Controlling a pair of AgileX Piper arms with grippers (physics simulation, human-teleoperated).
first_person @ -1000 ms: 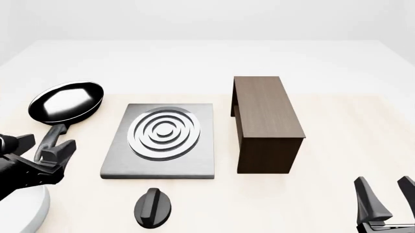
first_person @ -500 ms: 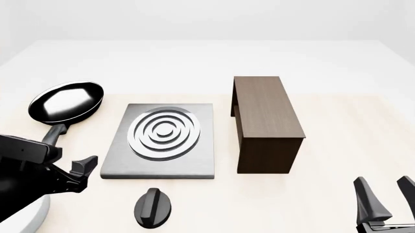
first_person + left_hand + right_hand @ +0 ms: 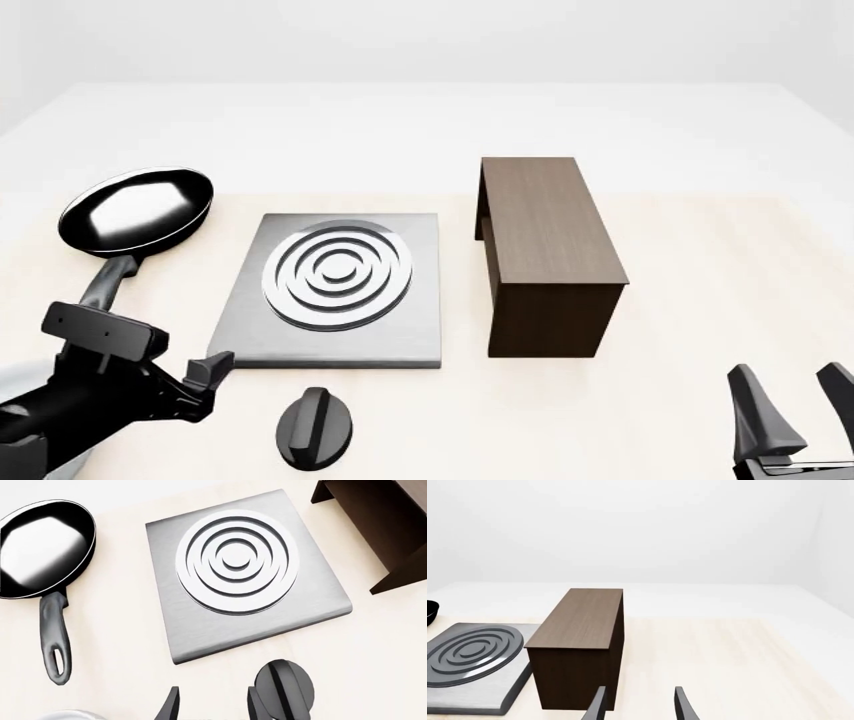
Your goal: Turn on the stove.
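the knob (image 3: 315, 428) sits just in front of the stove (image 3: 334, 290), so the left gripper (image 3: 212, 707) hangs near it w/ fingers spread, holding nothing, prob to line up. right gripper (image 3: 798, 405) waits far off, fingers apart too.

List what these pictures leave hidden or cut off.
- Knob: its near side is cut off by the left wrist view's edge.
- Left gripper: in the front view its own arm hides one finger.
- Right gripper: cut off at the front view's bottom corner.
- Box: its open side is partly cut off by the left wrist view's edge.
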